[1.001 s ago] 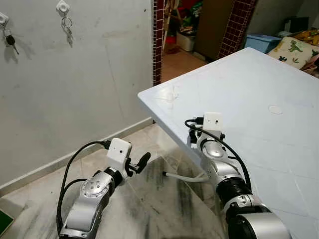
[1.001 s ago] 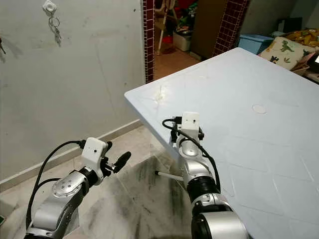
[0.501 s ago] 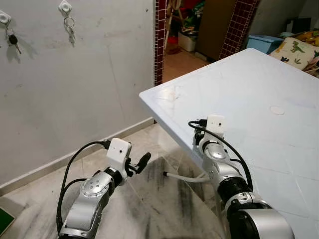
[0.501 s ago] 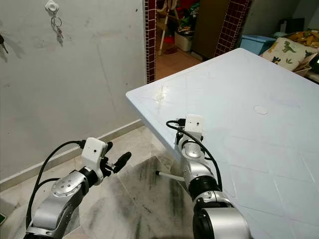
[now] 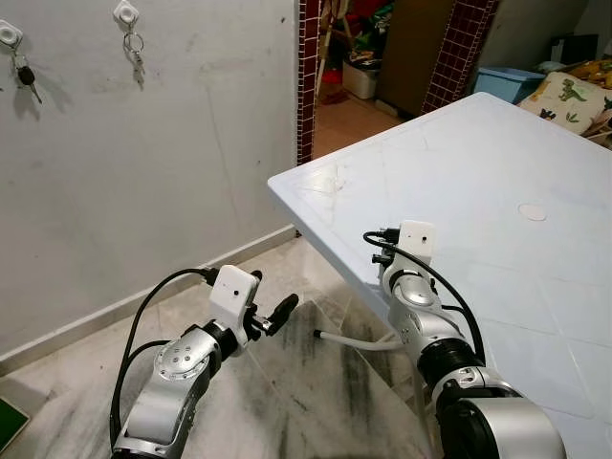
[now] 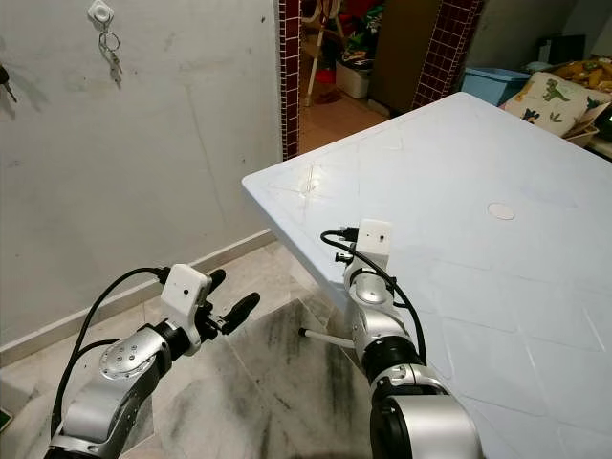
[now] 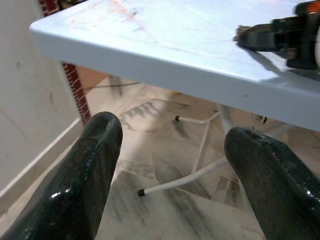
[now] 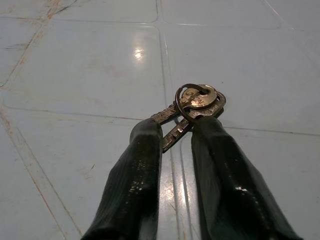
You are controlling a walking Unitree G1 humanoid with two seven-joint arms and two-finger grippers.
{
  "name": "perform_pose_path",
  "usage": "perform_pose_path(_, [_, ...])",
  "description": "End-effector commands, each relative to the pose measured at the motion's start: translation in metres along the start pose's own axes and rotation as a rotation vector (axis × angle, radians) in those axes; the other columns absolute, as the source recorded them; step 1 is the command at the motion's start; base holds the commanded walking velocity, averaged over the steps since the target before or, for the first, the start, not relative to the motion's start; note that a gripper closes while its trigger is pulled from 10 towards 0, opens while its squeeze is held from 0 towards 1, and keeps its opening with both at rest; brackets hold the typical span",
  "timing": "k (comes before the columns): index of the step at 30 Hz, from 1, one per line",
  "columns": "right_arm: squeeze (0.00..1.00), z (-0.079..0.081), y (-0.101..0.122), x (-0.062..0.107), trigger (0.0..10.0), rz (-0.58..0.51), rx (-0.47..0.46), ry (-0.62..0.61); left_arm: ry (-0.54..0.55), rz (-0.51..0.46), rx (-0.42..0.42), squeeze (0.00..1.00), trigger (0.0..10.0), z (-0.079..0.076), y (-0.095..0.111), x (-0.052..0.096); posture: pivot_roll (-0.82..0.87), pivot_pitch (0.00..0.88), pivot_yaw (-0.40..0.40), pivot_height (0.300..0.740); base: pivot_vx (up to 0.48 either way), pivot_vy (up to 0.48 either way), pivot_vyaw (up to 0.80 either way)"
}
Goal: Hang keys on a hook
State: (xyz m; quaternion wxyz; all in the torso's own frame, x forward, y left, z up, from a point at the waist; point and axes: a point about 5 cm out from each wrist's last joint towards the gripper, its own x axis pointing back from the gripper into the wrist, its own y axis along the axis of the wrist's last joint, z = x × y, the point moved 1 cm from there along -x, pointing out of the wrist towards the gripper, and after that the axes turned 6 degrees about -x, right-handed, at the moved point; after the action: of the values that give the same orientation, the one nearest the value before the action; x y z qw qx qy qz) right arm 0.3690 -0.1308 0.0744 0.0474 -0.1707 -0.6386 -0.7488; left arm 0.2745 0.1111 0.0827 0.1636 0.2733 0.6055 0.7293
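A small bunch of metal keys [image 8: 196,102] on a ring lies at the tips of my right gripper [image 8: 180,127], whose two black fingers are shut on the key blades just above the white table [image 5: 497,163]. In the eye views my right wrist [image 5: 413,239] reaches over the table's near-left edge, and its camera box hides the fingers. My left gripper [image 6: 229,293] is at about table-top height, left of the table, open and holding nothing. Two white hooks [image 5: 124,12] [image 5: 9,34] sit high on the grey wall, each carrying keys.
The table's corner [image 5: 273,182] juts toward the wall, with white table legs [image 5: 359,341] beneath it. A doorway with red-tiled posts [image 5: 306,67] opens beyond. Marble floor [image 5: 287,402] lies between me and the wall. A dinosaur cushion [image 5: 569,96] is at the far right.
My left gripper has shifted slightly to the right. My right wrist has edged a little further over the table. The view itself has moved a bit.
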Motion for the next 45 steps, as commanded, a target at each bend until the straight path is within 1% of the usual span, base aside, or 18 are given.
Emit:
perform_pose_path(1, [0.00, 0.002, 0.002, -0.001, 0.0, 0.004, -0.007, 0.006, -0.020, -0.027, -0.045, 0.00, 10.0, -0.003, 0.006, 0.001, 0.07, 0.029, -0.019, 0.740, 0.000, 0.000, 0.00])
perform_pose_path(5, [0.00, 0.004, 0.003, -0.001, 0.0, -0.004, -0.009, 0.033, -0.038, -0.032, -0.084, 0.00, 10.0, -0.006, 0.007, 0.000, 0.07, 0.030, -0.019, 0.740, 0.000, 0.000, 0.00])
perform_pose_path(16, [0.00, 0.004, 0.001, 0.000, 0.0, 0.001, -0.025, 0.075, -0.037, -0.033, -0.079, 0.00, 10.0, -0.006, 0.007, -0.001, 0.06, 0.030, -0.018, 0.740, 0.000, 0.000, 0.00])
perform_pose_path(20, [0.00, 0.006, 0.004, 0.001, 0.0, -0.009, -0.037, 0.116, -0.037, -0.037, -0.078, 0.00, 10.0, -0.006, 0.006, -0.001, 0.06, 0.031, -0.018, 0.740, 0.000, 0.000, 0.00])
perform_pose_path(24, [0.00, 0.009, 0.010, 0.002, 0.0, -0.031, -0.046, 0.154, -0.032, -0.035, -0.072, 0.00, 10.0, -0.005, 0.006, -0.001, 0.06, 0.032, -0.020, 0.740, 0.000, 0.000, 0.00])
perform_pose_path(30, [0.00, 0.016, 0.026, 0.006, 0.0, -0.097, -0.084, 0.252, -0.023, -0.034, -0.062, 0.00, 10.0, -0.004, 0.006, -0.001, 0.06, 0.031, -0.019, 0.740, 0.000, 0.000, 0.00])
perform_pose_path(31, [0.00, 0.016, 0.026, 0.006, 0.0, -0.097, -0.084, 0.252, -0.023, -0.034, -0.062, 0.00, 10.0, -0.004, 0.006, -0.001, 0.06, 0.031, -0.019, 0.740, 0.000, 0.000, 0.00])
perform_pose_path(34, [0.00, 0.020, 0.047, 0.010, 0.0, -0.175, -0.101, 0.327, -0.020, -0.032, -0.058, 0.00, 10.0, -0.003, 0.005, -0.001, 0.06, 0.030, -0.016, 0.740, 0.000, 0.000, 0.00])
perform_pose_path(35, [0.00, 0.020, 0.053, 0.011, 1.5, -0.198, -0.083, 0.339, -0.019, -0.030, -0.056, 0.00, 10.0, -0.003, 0.005, -0.001, 0.06, 0.029, -0.015, 0.740, 0.000, 0.000, 0.00])
perform_pose_path(37, [0.00, 0.020, 0.055, 0.012, 1.5, -0.211, -0.069, 0.344, -0.018, -0.029, -0.055, 0.00, 10.0, -0.002, 0.005, -0.001, 0.06, 0.028, -0.014, 0.740, 0.000, 0.000, 0.00])
perform_pose_path(38, [0.00, 0.020, 0.057, 0.012, 10.0, -0.223, -0.036, 0.351, -0.017, -0.027, -0.055, 0.00, 10.0, -0.002, 0.004, -0.001, 0.06, 0.027, -0.012, 0.740, 0.000, 0.000, 0.00])
perform_pose_path(39, [0.00, 0.020, 0.057, 0.012, 10.0, -0.223, -0.036, 0.351, -0.017, -0.027, -0.055, 0.00, 10.0, -0.002, 0.004, -0.001, 0.06, 0.027, -0.012, 0.740, 0.000, 0.000, 0.00])
perform_pose_path(40, [0.00, 0.020, 0.056, 0.013, 10.0, -0.226, -0.003, 0.351, -0.016, -0.025, -0.054, 0.00, 10.0, -0.001, 0.004, -0.002, 0.06, 0.026, -0.012, 0.740, 0.000, 0.000, 0.00])
perform_pose_path(41, [1.00, 0.018, 0.049, 0.013, 10.0, -0.207, 0.032, 0.345, -0.016, -0.023, -0.054, 0.00, 10.0, -0.001, 0.004, -0.002, 0.06, 0.025, -0.013, 0.740, 0.000, 0.000, 0.00])
perform_pose_path(44, [1.00, 0.017, 0.042, 0.014, 10.0, -0.201, 0.087, 0.331, -0.032, -0.029, -0.068, 0.00, 10.0, -0.002, 0.005, -0.003, 0.07, 0.023, -0.012, 0.740, 0.000, 0.000, 0.00])
perform_pose_path(45, [1.00, 0.017, 0.042, 0.014, 10.0, -0.201, 0.087, 0.331, -0.032, -0.029, -0.068, 0.00, 10.0, -0.002, 0.005, -0.003, 0.07, 0.023, -0.012, 0.740, 0.000, 0.000, 0.00])
